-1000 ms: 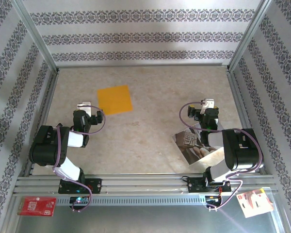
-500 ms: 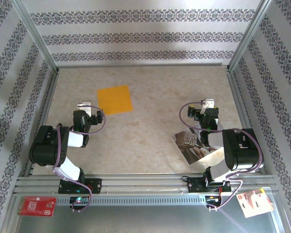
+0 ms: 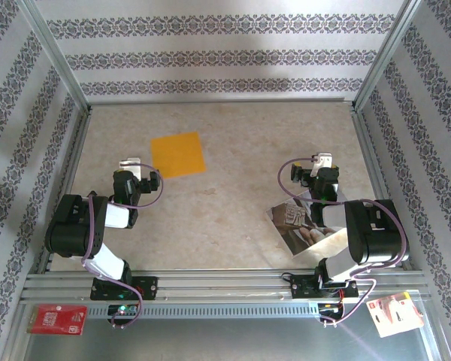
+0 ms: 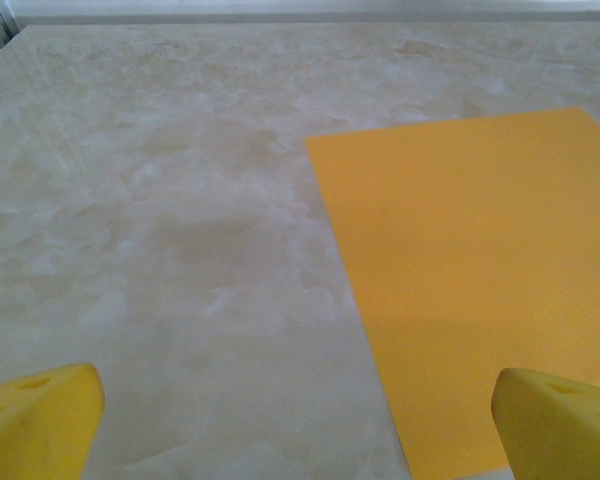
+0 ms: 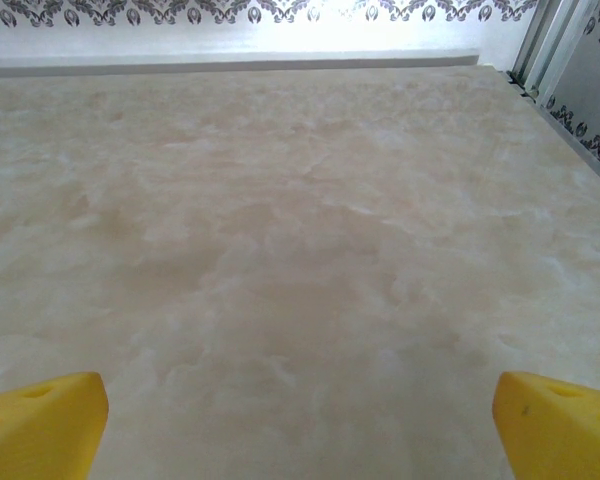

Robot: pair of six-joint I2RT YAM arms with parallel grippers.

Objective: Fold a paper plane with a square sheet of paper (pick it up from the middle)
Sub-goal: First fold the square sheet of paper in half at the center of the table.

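The square sheet of paper [image 3: 178, 154] is bright orange and lies flat on the table, left of centre. In the left wrist view the sheet of paper [image 4: 480, 280] spreads across the right half, just ahead of the fingers. My left gripper [image 3: 132, 162] sits just near and left of the sheet, open, nothing between its yellow fingertips [image 4: 40, 420]. My left gripper [image 4: 300, 425] hovers over bare table beside the sheet's near left corner. My right gripper [image 3: 325, 160] is on the right side, far from the sheet. It is open, with its yellow fingertips [image 5: 555, 420] wide apart over bare table.
A glossy grey-brown photo sheet [image 3: 301, 226] lies under the right arm. A small red card [image 3: 57, 319] rests on the near rail at left, a white-red card [image 3: 395, 313] at right. Patterned walls [image 3: 225, 56] and metal frame posts [image 3: 52, 53] enclose the marbled table [image 3: 233, 143].
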